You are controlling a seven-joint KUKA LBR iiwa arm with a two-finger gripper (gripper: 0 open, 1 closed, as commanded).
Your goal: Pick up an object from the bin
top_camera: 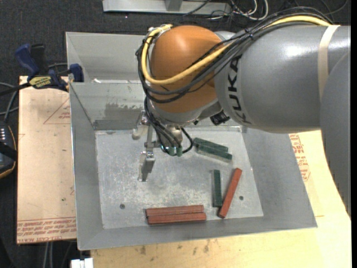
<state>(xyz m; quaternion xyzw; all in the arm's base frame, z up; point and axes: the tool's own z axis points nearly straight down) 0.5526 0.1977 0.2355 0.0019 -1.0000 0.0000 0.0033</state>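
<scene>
My gripper (146, 167) hangs under the orange wrist cover over the bare floor in the left middle of the bin, touching none of the loose things. A dark green block (212, 148) lies to its right, close beside the wrist. Further right and nearer the front, a dark green stick (216, 187) and a red stick (230, 192) lie side by side. A reddish-brown bar (175, 214) lies flat along the front wall, below the gripper.
The big grey arm and its cables cover the bin's back right part. The bin's sloping walls rise on all sides. Bare floor lies left of and in front of the gripper.
</scene>
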